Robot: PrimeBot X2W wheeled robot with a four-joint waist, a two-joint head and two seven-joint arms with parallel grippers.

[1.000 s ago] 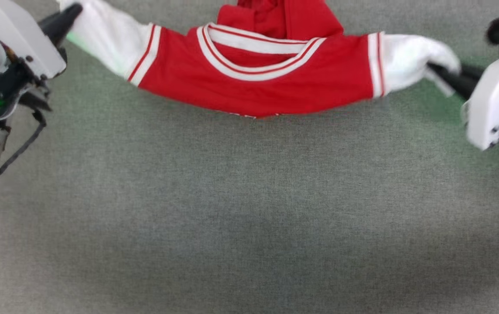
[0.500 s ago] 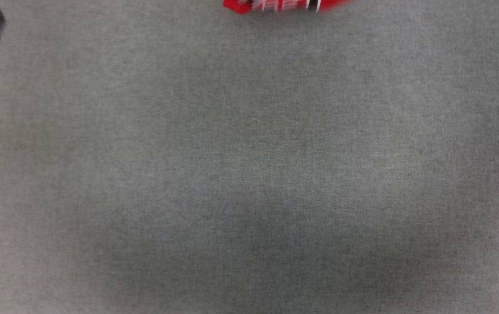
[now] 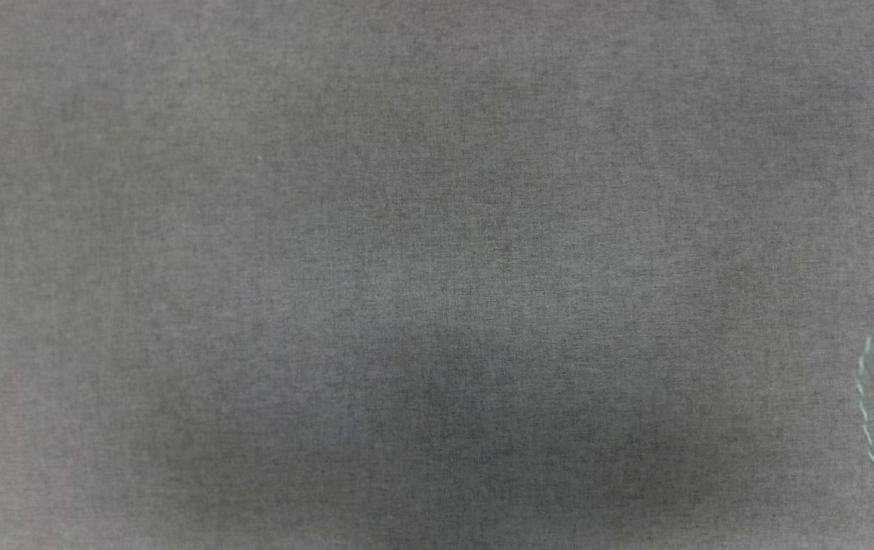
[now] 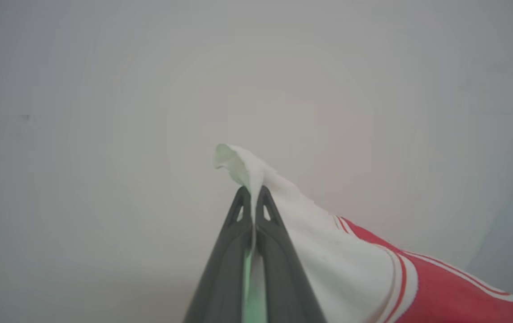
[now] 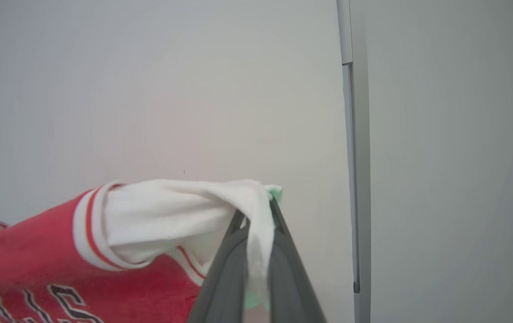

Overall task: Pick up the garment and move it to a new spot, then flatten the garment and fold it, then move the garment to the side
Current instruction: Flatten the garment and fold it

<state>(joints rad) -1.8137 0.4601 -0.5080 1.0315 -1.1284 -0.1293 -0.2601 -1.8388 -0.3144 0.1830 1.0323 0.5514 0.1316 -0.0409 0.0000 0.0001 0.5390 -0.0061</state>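
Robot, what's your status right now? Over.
Left pincer shut on a shirt sleeve. Right pincer shut on the other sleeve. Cord hanging over the gray surface.

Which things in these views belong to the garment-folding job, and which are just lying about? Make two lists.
Job:
garment
left pincer, shut on one white sleeve
right pincer, shut on the other sleeve

Just there:
grey cloth surface
green cord hanging over it
upright grey strip

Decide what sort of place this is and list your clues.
Likely an indoor folding station, perhaps a lab: grey cloth surface, plain pale wall, shirt gripped by its sleeves.
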